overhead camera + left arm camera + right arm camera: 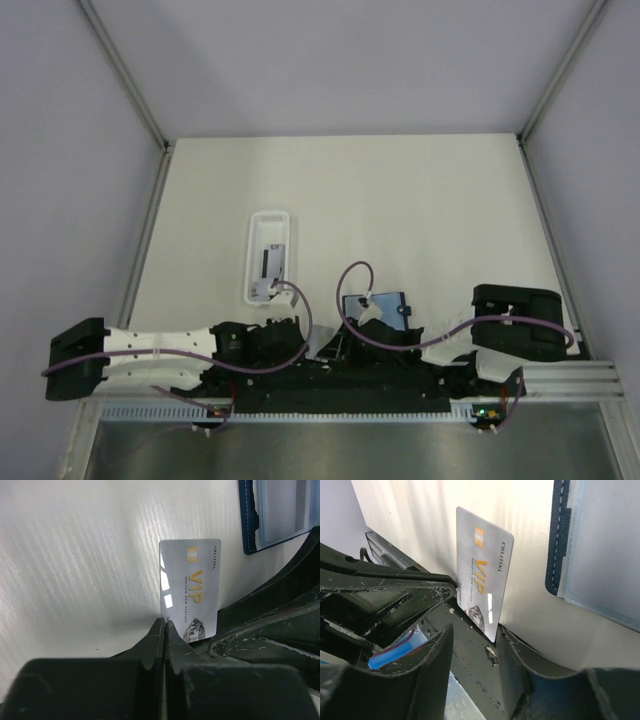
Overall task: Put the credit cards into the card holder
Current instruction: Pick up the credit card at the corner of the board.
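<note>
Left fingers (163,635) pinched tight on one edge of the silver VIP credit card (190,587); I hold it face up over the bench (75,555). My right fingers (437,655) stand apart, the card's lower corner between them. Card holder (559,540) lies open just beside.

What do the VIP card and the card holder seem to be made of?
VIP card: likely plastic, glossy silver, shown by sharp bright reflections; card holder: navy leather or imitation, matte, pale stitching along its edge, inner pocket looking like translucent plastic.
</note>
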